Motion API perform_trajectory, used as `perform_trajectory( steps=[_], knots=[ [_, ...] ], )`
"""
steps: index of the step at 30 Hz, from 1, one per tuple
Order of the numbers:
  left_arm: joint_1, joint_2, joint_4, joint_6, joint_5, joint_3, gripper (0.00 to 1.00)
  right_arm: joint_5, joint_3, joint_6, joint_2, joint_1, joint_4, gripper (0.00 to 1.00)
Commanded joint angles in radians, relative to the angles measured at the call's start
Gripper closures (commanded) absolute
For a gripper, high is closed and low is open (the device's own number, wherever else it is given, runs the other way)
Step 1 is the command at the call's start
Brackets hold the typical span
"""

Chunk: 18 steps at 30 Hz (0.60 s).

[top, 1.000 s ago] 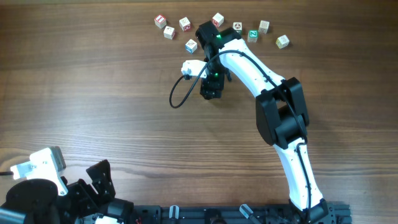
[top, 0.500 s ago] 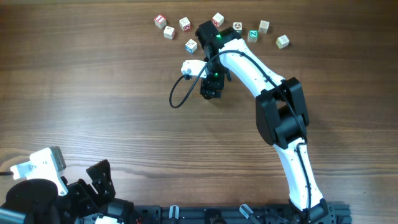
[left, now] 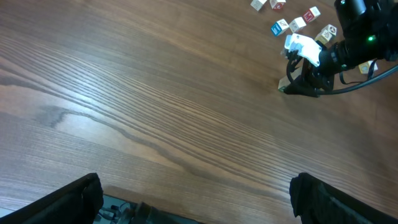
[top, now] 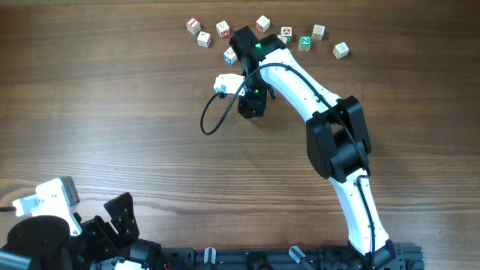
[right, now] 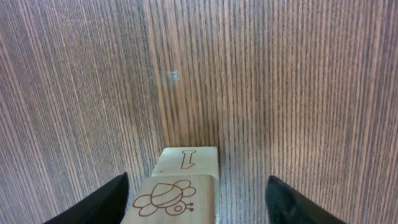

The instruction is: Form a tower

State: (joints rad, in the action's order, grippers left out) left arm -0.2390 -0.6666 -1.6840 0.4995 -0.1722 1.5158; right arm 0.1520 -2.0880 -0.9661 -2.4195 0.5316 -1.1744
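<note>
Short stack of pale wooden alphabet cubes (right: 177, 186) standing upright between the spread fingers of the right gripper (right: 196, 180).
Two cubes show: the top face carries a brown-outlined bee, and the one beneath a brown letter I; how many lie lower cannot be told. The stack's long axis rises straight off the brown wood-grain table (top: 112, 112), toward the wrist camera. It stands just on the robot's side of the scattered loose printed cubes (top: 223, 28). Bare table shows between the stack and one right finger. The left gripper (left: 196, 179), well apart from the loose cubes, has its fingers wide apart.
</note>
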Motion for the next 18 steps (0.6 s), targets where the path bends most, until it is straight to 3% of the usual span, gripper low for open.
perform_trajectory(
  steps=[1,13,14,16,18],
  knots=[
    [0.004,0.003,0.000,0.006,-0.012,0.000,0.00,-0.003,-0.024,0.000,0.043,0.000,-0.005,0.46],
    [0.004,0.003,0.000,0.005,-0.012,0.000,0.00,-0.003,-0.024,0.000,0.043,0.000,-0.008,0.47],
    [0.003,0.003,0.000,0.005,-0.012,0.000,0.00,-0.002,-0.024,0.000,0.044,0.000,-0.008,0.44],
    [0.004,0.003,0.000,0.005,-0.012,0.000,0.00,-0.002,-0.024,0.000,0.050,0.000,-0.008,0.27],
    [0.003,0.003,0.000,0.005,-0.012,0.000,0.00,0.005,-0.024,0.001,0.068,0.000,-0.008,0.20]
  ],
)
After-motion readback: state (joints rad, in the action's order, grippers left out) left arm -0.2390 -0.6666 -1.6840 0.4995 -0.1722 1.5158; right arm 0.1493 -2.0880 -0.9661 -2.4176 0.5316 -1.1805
